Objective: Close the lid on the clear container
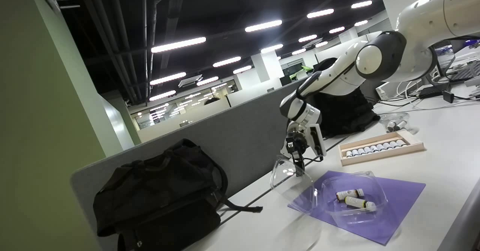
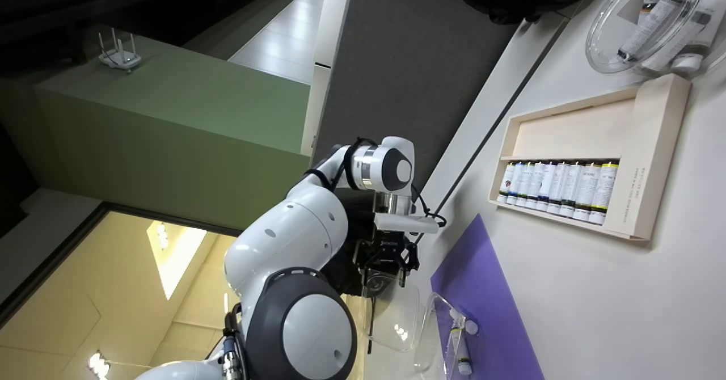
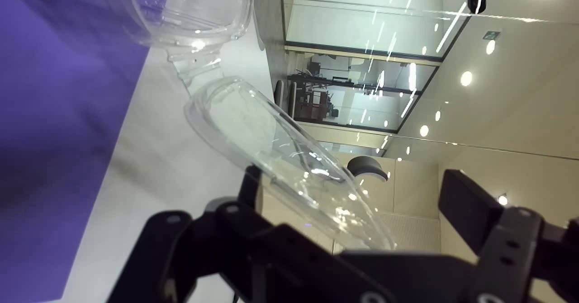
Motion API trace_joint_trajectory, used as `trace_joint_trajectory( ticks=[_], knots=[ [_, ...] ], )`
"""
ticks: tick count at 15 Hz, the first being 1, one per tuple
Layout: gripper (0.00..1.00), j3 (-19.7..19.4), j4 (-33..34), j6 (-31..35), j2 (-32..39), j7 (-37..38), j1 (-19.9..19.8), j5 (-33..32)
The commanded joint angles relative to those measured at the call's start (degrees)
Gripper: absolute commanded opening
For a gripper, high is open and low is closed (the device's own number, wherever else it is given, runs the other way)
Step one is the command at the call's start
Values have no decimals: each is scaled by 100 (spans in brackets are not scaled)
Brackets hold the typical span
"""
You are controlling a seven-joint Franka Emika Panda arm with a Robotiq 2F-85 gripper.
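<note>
The clear container sits on the purple sheet with small bottles lying inside. It also shows in an exterior view and at the upper left of the wrist view. Its transparent lid is hinged to it and stands open, tilted up and away from it. The lid also shows in an exterior view and the wrist view. My gripper is open, fingers wide apart, at the lid's raised far end. One finger is beside the lid's outer side; I cannot tell whether it touches. The gripper shows in both exterior views.
The purple sheet lies on the white table. A beige wooden tray with several small bottles is behind it. A round clear tub with bottles stands farther off. Black backpacks lean on the grey partition.
</note>
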Motion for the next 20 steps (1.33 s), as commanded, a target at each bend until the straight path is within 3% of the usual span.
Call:
trace_joint_trajectory(
  ticks=[1, 11, 20],
  knots=[
    [100, -94, -154, -160, -276, 38, 8, -165],
    [100, -143, -853, -401, -818, -304, -48, -395],
    [100, -522, -2800, 51, -1894, -1071, -166, -771]
  ],
)
